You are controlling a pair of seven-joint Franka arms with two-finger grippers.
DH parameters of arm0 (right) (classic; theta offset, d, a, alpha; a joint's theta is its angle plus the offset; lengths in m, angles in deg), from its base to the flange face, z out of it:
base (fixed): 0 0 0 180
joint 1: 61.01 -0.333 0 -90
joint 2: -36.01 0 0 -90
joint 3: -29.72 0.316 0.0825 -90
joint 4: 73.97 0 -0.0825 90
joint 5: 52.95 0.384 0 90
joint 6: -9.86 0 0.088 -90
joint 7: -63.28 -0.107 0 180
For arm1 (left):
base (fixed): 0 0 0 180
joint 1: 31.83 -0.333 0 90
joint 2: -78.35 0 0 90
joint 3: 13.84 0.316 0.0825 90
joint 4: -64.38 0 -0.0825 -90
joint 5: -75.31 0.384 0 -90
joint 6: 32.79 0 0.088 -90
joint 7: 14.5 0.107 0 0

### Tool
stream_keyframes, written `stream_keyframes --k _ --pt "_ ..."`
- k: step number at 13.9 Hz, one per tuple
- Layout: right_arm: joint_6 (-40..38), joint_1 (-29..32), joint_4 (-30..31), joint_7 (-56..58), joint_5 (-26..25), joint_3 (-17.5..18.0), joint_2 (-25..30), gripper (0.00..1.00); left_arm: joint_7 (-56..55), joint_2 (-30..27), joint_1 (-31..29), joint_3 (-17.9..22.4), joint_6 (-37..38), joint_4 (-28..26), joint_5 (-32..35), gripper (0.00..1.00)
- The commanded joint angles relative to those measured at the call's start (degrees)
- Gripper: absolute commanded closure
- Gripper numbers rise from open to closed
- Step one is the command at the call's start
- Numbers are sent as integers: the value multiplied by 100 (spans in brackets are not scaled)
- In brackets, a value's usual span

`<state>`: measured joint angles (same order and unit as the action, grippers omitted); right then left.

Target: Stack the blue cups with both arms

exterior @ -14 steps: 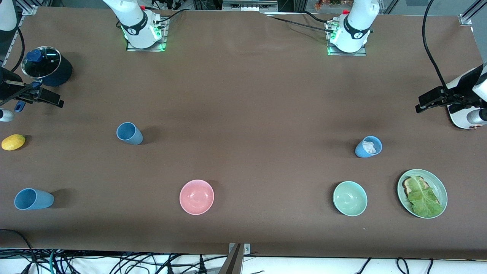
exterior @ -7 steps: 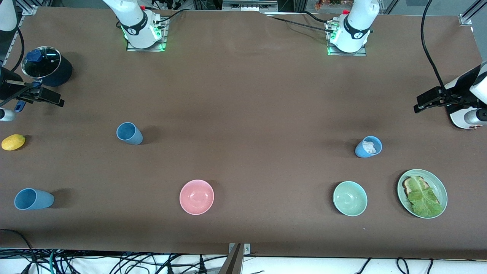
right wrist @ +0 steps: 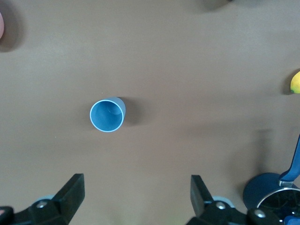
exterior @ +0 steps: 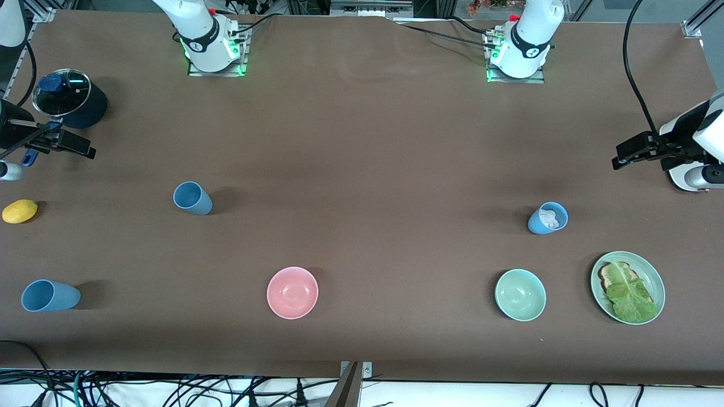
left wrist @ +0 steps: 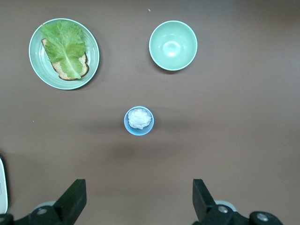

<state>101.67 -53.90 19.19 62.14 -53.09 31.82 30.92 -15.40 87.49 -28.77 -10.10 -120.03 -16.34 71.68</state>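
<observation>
Nearest the front camera stands a row of ware on the brown table (exterior: 362, 169). At the right arm's end, a blue cup (exterior: 50, 295) stands upright and empty. Along the row toward the left arm's end come a pink bowl (exterior: 292, 292), a pale green bowl (exterior: 520, 294), and a green plate (exterior: 628, 287) bearing toast under a lettuce leaf (exterior: 629, 292).

The second row, farther from the front camera, holds two more cups. The second blue cup (exterior: 192, 198) stands upright and empty toward the right arm's end; my right wrist view confirms its hollow interior. The third blue cup (exterior: 547, 217) stands toward the left arm's end, near the pale green bowl, and contains a crumpled white wad (left wrist: 139, 117). All three cups are well apart from one another; none is stacked. A yellow lemon (exterior: 20, 211) lies at the table's edge on the right arm's end.

My right gripper (right wrist: 136, 192) is raised at the right arm's end of the table, its fingers spread wide and holding nothing, with the second cup below it in its wrist view. My left gripper (left wrist: 138, 197) is raised at the left arm's end, fingers likewise spread wide and empty, with the third cup below it in its wrist view.

Farther still, at the right arm's end, stands a dark navy pot (exterior: 70, 99) with a glass lid. Both arm bases are farthest from the front camera.
</observation>
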Motion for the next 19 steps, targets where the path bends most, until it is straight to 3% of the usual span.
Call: stream_keyframes --k 1,9,16,19 --pt "-32 27 -43 105 75 -7 -18 0 91 0 2 13 14 30 73 0" --pt "-23 27 -52 105 58 1 -44 0 99 87 -42 13 14 -14 64 0" --pt "-32 36 -52 105 84 -7 -53 0 117 1193 -174 30 -257 -40 108 0" --pt "-49 36 -52 105 84 -7 -53 0 126 1300 -192 22 -915 -539 73 0"
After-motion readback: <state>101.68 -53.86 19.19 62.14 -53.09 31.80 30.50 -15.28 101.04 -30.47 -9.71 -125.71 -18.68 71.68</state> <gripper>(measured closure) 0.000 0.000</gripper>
